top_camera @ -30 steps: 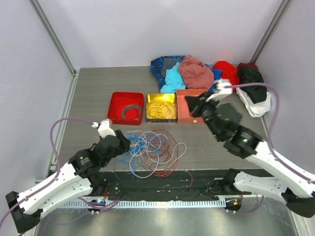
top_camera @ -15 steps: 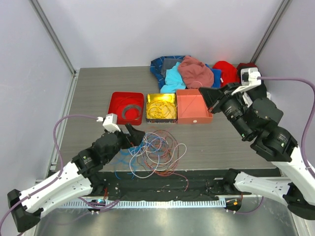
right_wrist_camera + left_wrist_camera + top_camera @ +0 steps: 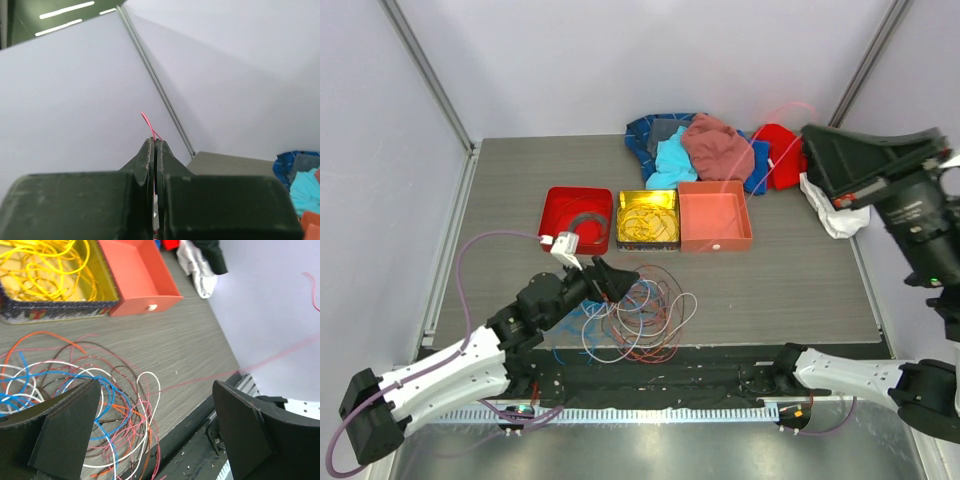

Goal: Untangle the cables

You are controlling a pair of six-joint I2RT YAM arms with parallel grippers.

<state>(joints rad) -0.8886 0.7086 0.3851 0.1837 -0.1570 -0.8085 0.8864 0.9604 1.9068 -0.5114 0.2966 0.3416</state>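
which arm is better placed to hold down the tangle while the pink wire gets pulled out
Left. The left claw, open, hovers right over the cables; the right claw is up high, shut on the pink wire.

Pink cable (image 3: 147,122), seemingly in right hand (image 3: 153,142)

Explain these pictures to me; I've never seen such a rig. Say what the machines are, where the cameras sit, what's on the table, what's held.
Two robot arms are bolted at the near edge of the table. One picture looks down from above; the others come from a camera on each wrist. On it lie a tangle of thin coloured cables, a red tray, a yellow tray, an orange tray and a heap of clothes. The left gripper is open over the tangle, holding nothing. The right gripper, raised high, is shut on one thin pink cable that runs toward the tangle.
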